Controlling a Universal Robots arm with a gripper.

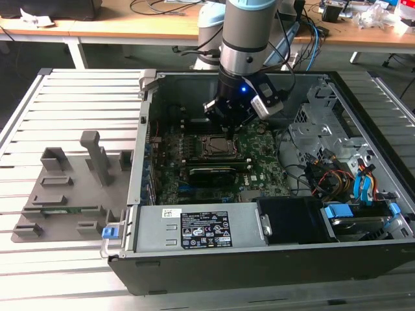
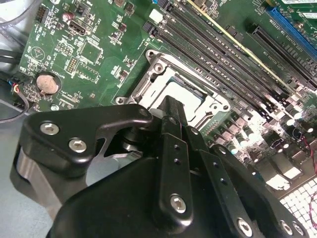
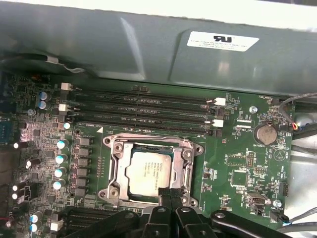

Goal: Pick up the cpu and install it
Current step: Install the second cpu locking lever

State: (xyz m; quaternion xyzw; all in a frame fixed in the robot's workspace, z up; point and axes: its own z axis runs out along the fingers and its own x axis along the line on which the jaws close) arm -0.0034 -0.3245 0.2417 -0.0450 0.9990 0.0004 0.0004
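One arm reaches down into the open computer case, its gripper hovering just above the motherboard. Directly below the black fingers, the cpu lies flat inside the socket frame, silvery top facing up, seated in the socket rather than held. The fingers stand together. Beyond the socket from the gripper run the long memory slots, with a coin battery off to one side.
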